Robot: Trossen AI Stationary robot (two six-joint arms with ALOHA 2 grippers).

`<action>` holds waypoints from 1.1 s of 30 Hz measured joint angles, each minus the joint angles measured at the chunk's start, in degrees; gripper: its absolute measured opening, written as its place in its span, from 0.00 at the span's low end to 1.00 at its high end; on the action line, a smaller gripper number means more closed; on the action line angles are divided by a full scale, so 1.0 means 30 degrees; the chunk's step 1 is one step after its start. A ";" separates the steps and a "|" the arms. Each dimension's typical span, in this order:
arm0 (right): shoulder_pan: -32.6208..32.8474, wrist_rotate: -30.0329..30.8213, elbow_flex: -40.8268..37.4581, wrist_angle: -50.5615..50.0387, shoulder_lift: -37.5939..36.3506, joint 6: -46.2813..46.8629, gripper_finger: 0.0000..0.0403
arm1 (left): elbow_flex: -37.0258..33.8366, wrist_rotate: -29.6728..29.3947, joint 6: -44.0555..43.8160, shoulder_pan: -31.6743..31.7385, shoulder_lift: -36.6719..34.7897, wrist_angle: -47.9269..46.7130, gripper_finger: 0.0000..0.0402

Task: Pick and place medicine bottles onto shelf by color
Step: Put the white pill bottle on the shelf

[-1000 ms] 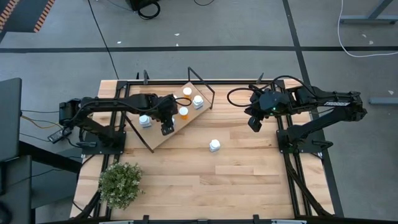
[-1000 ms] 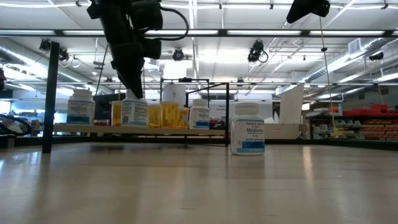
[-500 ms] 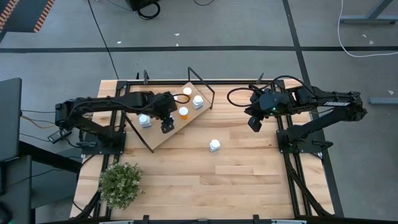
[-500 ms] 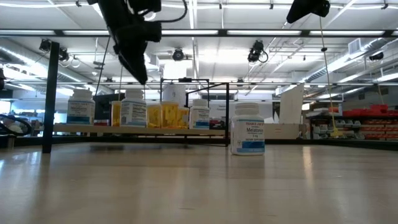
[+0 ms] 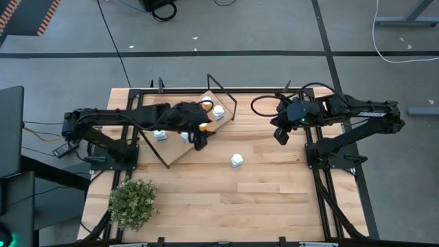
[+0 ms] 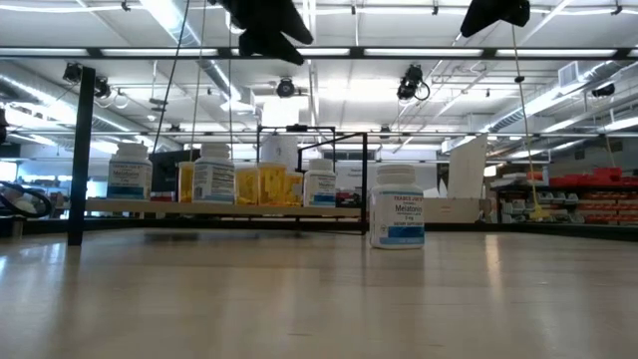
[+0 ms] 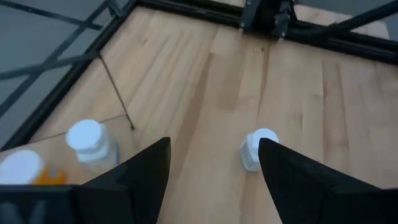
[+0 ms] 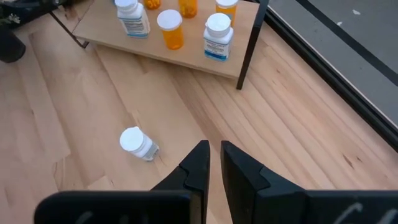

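The left pincer [image 5: 199, 140], spread and empty above the shelf [image 5: 180, 152] edge, could topple the bottles [image 8: 174, 28] crowded there when reaching for the lone white bottle [image 5: 236, 160] on open table [image 5: 274, 192], while the right pincer [image 5: 280, 135], pressed together, waits well clear.

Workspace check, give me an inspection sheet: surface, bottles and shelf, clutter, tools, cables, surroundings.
Surface: wooden table, slatted.
Job's things: shelf holds several bottles; one white bottle stands alone on the table.
Clutter: plant at the table's near-left corner.
Tools: left tool open, empty, over the shelf's edge; right tool shut, empty, raised at the right.
Cables: black cable looped by the right arm.
Surroundings: grey floor, ceiling lights; no people seen.
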 joint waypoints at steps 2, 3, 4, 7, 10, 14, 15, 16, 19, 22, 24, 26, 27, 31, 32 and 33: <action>0.0000 0.0003 0.0152 -0.0096 -0.0006 0.0190 0.12 | -0.0037 -0.0010 -0.0306 -0.0285 0.0598 0.0384 0.63; 0.0000 0.0005 0.0279 -0.0309 -0.0013 0.0234 0.12 | -0.0037 0.0020 -0.0562 -0.0448 0.0938 0.0870 0.63; 0.0000 0.0000 0.0438 -0.0562 -0.0025 0.0243 0.12 | -0.0037 0.0081 -0.0780 -0.0586 0.1334 0.1009 0.63; 0.0002 -0.0017 0.0803 -0.0898 -0.0279 0.0325 0.12 | -0.0008 0.0362 -0.1481 -0.1168 0.2612 0.2190 0.64; 0.0028 -0.0194 0.0948 -0.1396 -0.0650 0.0688 0.12 | 0.0256 0.0389 -0.1555 -0.1774 0.3752 0.3619 0.66; 0.0355 -0.0243 0.0986 -0.2244 -0.1198 0.1364 0.12 | 0.1023 0.0388 -0.0790 -0.2425 0.5267 0.5204 0.68; 0.0464 -0.0254 0.0983 -0.2367 -0.1332 0.1452 0.12 | 0.1217 0.0403 -0.0580 -0.2529 0.5692 0.5400 0.69; 0.0584 -0.0277 0.0984 -0.2520 -0.1385 0.1596 0.12 | 0.1417 0.0391 -0.0513 -0.2602 0.6125 0.5295 0.70; 0.0918 -0.0292 0.0978 -0.2824 -0.1623 0.1818 0.12 | 0.2238 0.0476 -0.0498 -0.2668 0.7387 0.5470 0.73; 0.1332 -0.0291 0.0978 -0.3213 -0.1767 0.2263 0.12 | 0.3008 0.0803 -0.0509 -0.2675 0.8570 0.5357 0.77; 0.1618 -0.0299 0.0978 -0.3531 -0.1779 0.2630 0.12 | 0.3386 0.0850 -0.0573 -0.2712 0.9152 0.4873 0.80; 0.1976 -0.0299 0.0978 -0.3956 -0.1792 0.2976 0.12 | 0.3829 0.0872 -0.0578 -0.2712 0.9697 0.4916 0.84; 0.2158 -0.0305 0.0978 -0.4142 -0.1785 0.3135 0.12 | 0.3957 0.0875 -0.0571 -0.2732 0.9883 0.4597 0.85; 0.2745 -0.0288 0.0978 -0.4425 -0.1838 0.3398 0.12 | 0.4238 0.1387 -0.0543 -0.2741 1.0536 0.3878 0.91; 0.2846 -0.0227 0.0978 -0.4408 -0.1865 0.3398 0.12 | 0.4195 0.1524 -0.0506 -0.2740 1.0561 0.3562 0.93; 0.2922 -0.0132 0.0978 -0.4422 -0.1872 0.3403 0.12 | 0.4205 0.1564 -0.0469 -0.2734 1.0647 0.3654 0.93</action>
